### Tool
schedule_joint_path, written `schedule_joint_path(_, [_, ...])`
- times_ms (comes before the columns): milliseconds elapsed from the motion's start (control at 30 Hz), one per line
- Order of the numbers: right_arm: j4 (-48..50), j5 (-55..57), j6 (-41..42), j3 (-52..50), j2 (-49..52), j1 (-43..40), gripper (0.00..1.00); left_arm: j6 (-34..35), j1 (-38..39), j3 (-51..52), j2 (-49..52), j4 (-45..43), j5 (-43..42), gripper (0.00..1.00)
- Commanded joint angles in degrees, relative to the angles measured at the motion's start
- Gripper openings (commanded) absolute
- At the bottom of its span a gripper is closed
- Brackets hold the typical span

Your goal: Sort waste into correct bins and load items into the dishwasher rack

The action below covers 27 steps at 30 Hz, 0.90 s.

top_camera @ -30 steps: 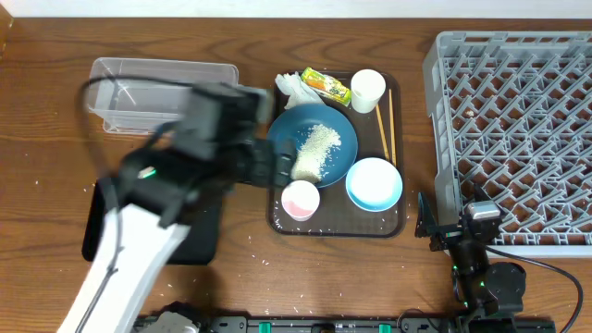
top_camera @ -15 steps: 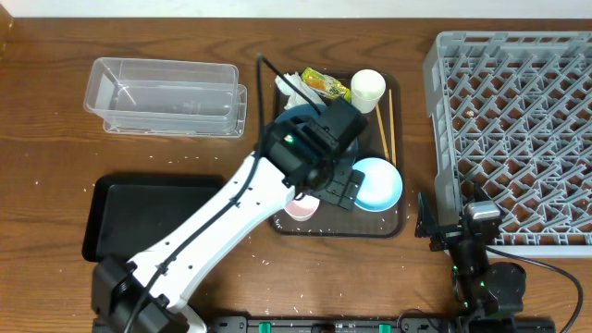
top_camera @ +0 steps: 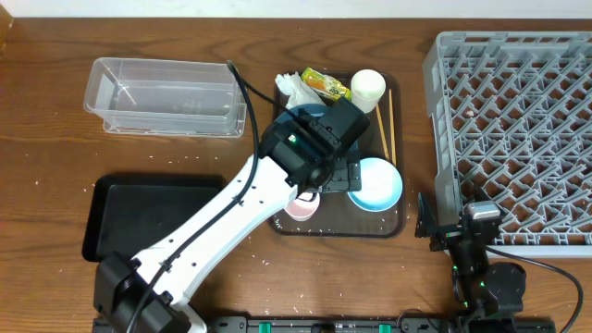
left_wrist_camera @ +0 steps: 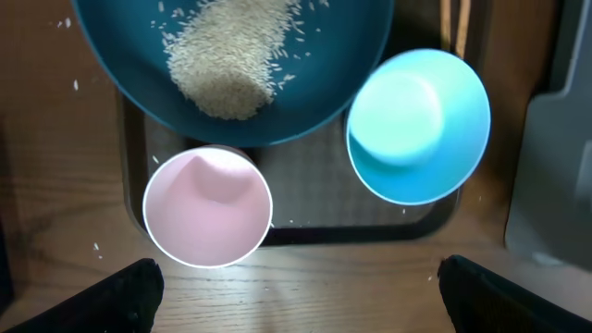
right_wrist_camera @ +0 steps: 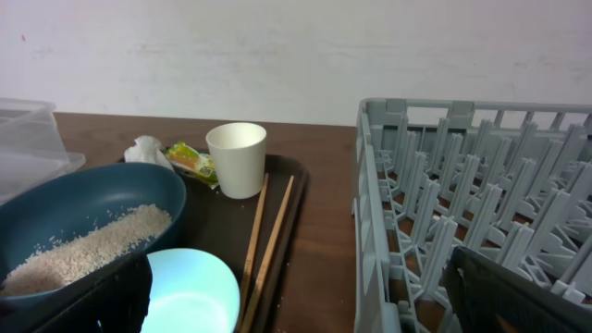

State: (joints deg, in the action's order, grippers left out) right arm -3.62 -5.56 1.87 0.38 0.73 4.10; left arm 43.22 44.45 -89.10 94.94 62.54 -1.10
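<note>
Pink cup (left_wrist_camera: 207, 205) just ahead of spread left fingers (left_wrist_camera: 128, 294)

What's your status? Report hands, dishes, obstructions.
Left hand open, empty, above pink cup and blue plate. Right hand open, parked beside rack. Rice piled on plate. Nothing blocking the cup.

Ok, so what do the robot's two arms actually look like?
The left arm has a long white shell ending in a boxy black wrist with a small green light, a thin black cable looping off it, and a black left gripper. The right arm is compact and black, with a silver-grey cap, tiny green dots and a dark lead.
</note>
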Motion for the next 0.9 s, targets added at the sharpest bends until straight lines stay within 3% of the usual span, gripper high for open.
schedule_joint_path(0, [-0.2, 0.2, -0.9, -0.1, -0.3, -0.7, 0.99, 3.3, -0.2, 0.8, 1.3, -0.1, 1.6, 0.98])
schedule_joint_path(533, [-0.2, 0.2, -0.9, -0.1, -0.3, -0.7, 0.99, 5.6, -0.2, 0.8, 9.6, -2.0, 1.6, 0.99])
schedule_joint_path(667, [-0.2, 0.2, -0.9, -0.1, -0.3, -0.7, 0.99, 5.6, -0.2, 0.8, 10.3, -2.4, 1.8, 0.85])
schedule_joint_path(867, [-0.2, 0.2, -0.9, -0.1, -0.3, -0.7, 0.99, 7.1, -0.2, 0.8, 12.6, -3.1, 1.8, 0.82])
